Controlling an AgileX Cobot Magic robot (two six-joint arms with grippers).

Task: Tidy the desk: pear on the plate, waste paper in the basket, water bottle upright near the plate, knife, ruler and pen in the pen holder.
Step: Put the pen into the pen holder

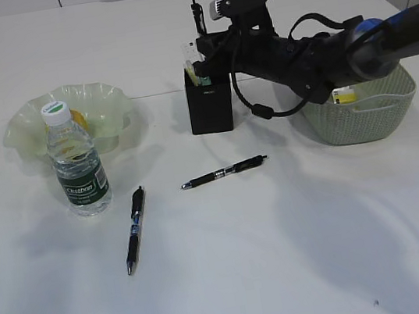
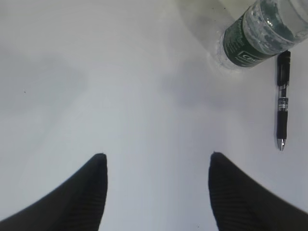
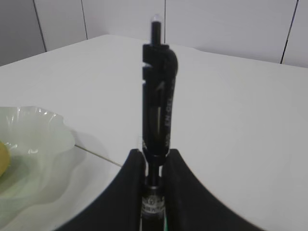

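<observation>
My right gripper (image 1: 206,47) (image 3: 154,153) is shut on a black pen (image 1: 195,15) (image 3: 158,96), held upright just above the black pen holder (image 1: 210,108). A clear ruler (image 1: 191,55) and a pale yellow-green item stand in the holder; I cannot pick out the knife for sure. Two more black pens (image 1: 135,230) (image 1: 224,172) lie on the desk (image 1: 303,253). The water bottle (image 1: 78,165) (image 2: 260,33) stands upright in front of the wavy green plate (image 1: 110,101) (image 3: 43,139), which holds the pear (image 3: 2,156). My left gripper (image 2: 156,155) hangs open over bare desk, left of the bottle and a pen (image 2: 282,98).
The green basket (image 1: 369,119) sits at the right behind my right arm, with the yellow waste paper (image 1: 344,94) inside. A seam runs across the desk behind the plate and holder.
</observation>
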